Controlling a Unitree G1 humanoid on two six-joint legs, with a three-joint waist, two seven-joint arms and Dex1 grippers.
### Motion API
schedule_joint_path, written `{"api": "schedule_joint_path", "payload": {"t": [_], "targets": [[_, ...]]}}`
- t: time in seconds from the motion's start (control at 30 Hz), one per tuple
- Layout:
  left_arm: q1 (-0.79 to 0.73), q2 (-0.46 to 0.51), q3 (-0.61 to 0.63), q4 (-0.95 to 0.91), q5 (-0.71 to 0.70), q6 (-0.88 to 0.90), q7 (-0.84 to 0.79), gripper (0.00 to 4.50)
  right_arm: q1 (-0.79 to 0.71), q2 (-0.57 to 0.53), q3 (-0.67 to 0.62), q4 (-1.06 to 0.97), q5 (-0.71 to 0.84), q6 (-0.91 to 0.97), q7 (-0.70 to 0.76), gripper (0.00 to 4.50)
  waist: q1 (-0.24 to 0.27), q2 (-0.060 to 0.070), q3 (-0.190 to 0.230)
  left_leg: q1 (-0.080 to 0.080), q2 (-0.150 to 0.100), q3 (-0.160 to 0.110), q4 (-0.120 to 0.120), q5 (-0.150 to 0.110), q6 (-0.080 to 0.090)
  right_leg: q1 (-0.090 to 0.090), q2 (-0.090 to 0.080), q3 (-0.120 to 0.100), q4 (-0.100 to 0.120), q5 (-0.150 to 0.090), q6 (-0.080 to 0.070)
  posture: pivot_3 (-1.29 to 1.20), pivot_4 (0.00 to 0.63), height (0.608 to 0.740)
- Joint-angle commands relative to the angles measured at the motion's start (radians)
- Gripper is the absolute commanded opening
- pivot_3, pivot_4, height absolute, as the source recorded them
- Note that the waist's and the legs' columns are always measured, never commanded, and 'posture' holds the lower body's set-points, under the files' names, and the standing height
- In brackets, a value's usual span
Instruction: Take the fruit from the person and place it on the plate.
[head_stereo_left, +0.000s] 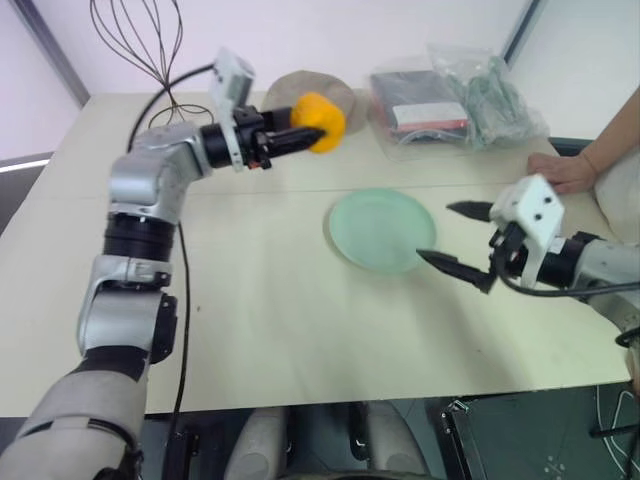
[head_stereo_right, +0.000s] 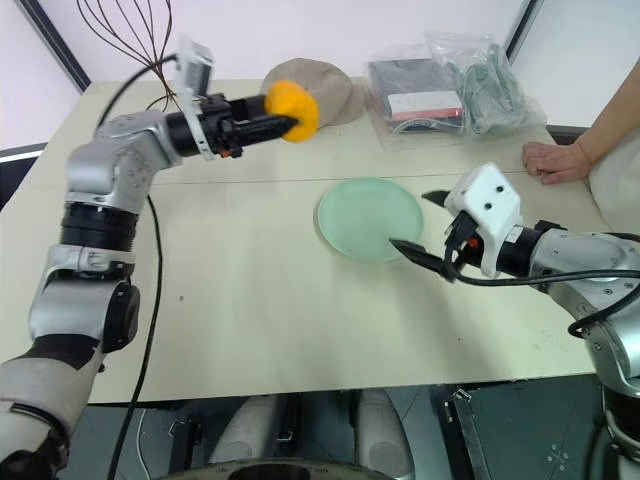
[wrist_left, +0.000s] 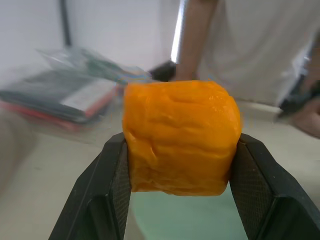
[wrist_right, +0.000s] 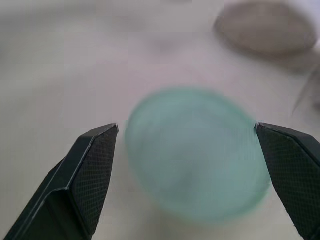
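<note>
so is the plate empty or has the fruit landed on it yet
Empty. The plate lies bare on the table, while the fruit is held above the table in the left claw, short of the plate.

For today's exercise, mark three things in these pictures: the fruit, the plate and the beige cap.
fruit (wrist_left: 180, 137), left wrist view: middle of its orange front face.
plate (head_stereo_left: 382, 228), left eye view: centre of its bare green surface.
beige cap (head_stereo_right: 335, 88), right eye view: its fabric crown, right of the fruit.
</note>
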Motion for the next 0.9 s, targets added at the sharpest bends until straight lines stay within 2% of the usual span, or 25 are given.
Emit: {"api": "schedule_joint_path", "payload": {"t": [0.03,0.33,0.6,0.9], "targets": [[-0.072,-0.019,-0.022,0.096,0.054,-0.083,-0.074,2.19,0.035,0.040,-0.063,-0.072,0.031,-0.024,-0.046,4.50,0.002,0.000,0.000,0.000,0.000,0.000,0.000,0.000,0.000,0.000,0.000,0.000,0.000,0.000,0.000,0.00,0.150,0.740],[-0.191,-0.139,-0.072,0.394,0.183,-0.239,-0.201,2.19,0.186,0.093,-0.095,-0.219,0.106,0.036,-0.166,4.50,0.006,0.000,0.000,-0.001,-0.001,0.000,0.001,0.000,0.001,0.000,-0.002,0.000,-0.001,0.000,0.000,0.00,0.150,0.740],[-0.186,-0.225,-0.140,0.553,0.327,-0.405,-0.262,2.19,0.230,0.094,-0.064,-0.242,0.086,0.026,-0.214,4.50,0.004,0.000,0.000,-0.001,-0.001,0.000,0.001,-0.001,0.001,-0.001,-0.001,0.000,-0.001,0.000,0.000,0.00,0.150,0.740],[-0.143,-0.265,-0.188,0.663,0.485,-0.526,-0.141,2.19,0.211,0.090,-0.044,-0.239,0.072,0.021,-0.237,4.50,0.005,0.000,0.000,-0.001,-0.001,0.000,0.001,-0.001,0.002,-0.001,-0.002,0.000,-0.001,0.000,0.000,0.00,0.150,0.740]]}}
